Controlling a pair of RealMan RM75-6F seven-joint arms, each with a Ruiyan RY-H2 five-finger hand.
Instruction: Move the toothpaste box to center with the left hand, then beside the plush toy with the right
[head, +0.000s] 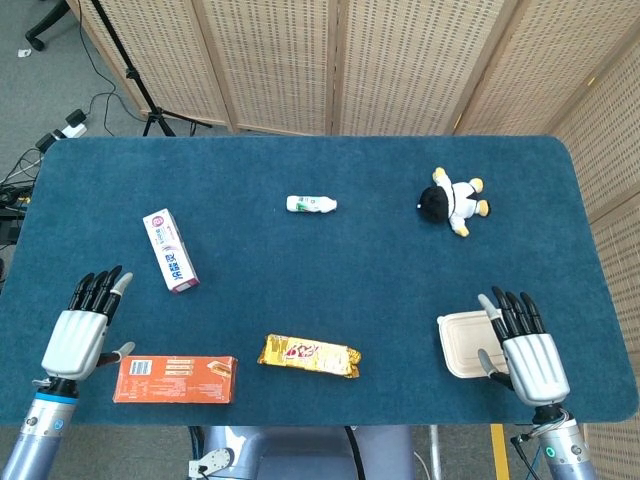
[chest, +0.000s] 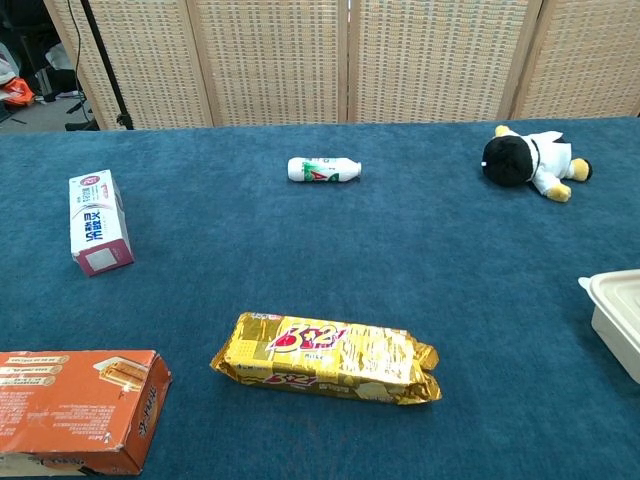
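Note:
The toothpaste box (head: 171, 251), white and pink, lies flat on the left part of the blue table; the chest view shows the toothpaste box (chest: 98, 221) at far left. The plush toy (head: 453, 200), black-headed in a white outfit, lies at the back right, and the plush toy (chest: 531, 161) also appears in the chest view. My left hand (head: 79, 329) hovers open near the front left edge, well short of the box. My right hand (head: 523, 346) is open at the front right, beside a white container. Neither hand shows in the chest view.
A small white bottle (head: 311, 204) lies at the back centre. A yellow snack pack (head: 309, 356) sits front centre, an orange box (head: 175, 379) front left beside my left hand, and a white lidded container (head: 466, 344) front right. Wicker screens stand behind the table.

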